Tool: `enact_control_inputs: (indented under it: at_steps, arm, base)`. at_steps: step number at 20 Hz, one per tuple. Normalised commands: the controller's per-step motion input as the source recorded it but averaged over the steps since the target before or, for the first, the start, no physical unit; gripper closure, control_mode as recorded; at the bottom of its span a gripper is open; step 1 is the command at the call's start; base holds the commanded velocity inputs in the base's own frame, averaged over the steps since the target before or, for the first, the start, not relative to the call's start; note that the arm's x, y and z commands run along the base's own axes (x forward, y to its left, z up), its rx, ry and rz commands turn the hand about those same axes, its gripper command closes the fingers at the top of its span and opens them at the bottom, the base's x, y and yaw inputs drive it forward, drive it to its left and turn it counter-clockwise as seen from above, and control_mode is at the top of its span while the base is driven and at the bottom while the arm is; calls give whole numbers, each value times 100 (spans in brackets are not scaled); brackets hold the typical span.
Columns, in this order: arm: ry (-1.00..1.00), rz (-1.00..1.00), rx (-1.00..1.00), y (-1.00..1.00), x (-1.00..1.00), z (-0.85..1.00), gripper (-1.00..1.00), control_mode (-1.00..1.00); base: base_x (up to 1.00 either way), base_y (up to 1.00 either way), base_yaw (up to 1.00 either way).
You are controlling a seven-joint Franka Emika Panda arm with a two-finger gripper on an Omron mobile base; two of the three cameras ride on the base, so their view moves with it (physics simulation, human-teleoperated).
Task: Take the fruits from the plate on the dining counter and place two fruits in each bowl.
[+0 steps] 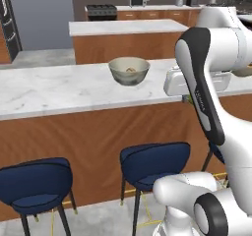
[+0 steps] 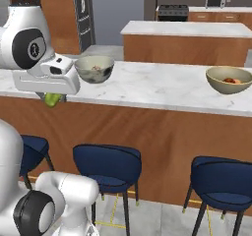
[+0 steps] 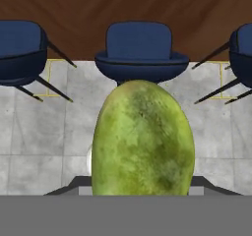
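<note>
- Left base view: the pale grey deep bowl with dark markings (image 1: 129, 71) sits on the long white-grey marble tabletop (image 1: 59, 90), something small inside it. The white arm hides the claw; just a sliver of green shows under the hand.
- Right base view: the small green oblong fruit (image 2: 52, 99) hangs beneath the white hand, over the tabletop's front edge, near the grey bowl. The beige bowl with yellowish rim (image 2: 229, 79) stands well apart, already holding reddish and orange fruit.
- Hand view: the claw (image 3: 142, 193) is clamped on the green fruit, above the floor and blue stools (image 3: 140, 58). The fruit looks light, firm, smooth-skinned; gripped across its middle, it may slip.
</note>
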Motion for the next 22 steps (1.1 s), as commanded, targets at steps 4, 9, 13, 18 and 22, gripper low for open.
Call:
enact_control_inputs:
  at_steps: [4,9,13,18,22]
  arm:
    - [0,0,0,0,0,0,100,100]
    - [0,0,0,0,0,0,100,100]
    - [0,0,0,0,0,0,100,100]
    - [0,0,0,0,0,0,100,100]
    - [0,0,0,0,0,0,100,100]
  base:
    - [24,58,0]
    - [46,10,0]
    - [50,0,0]
    - [46,1,0]
    - [51,7,0]
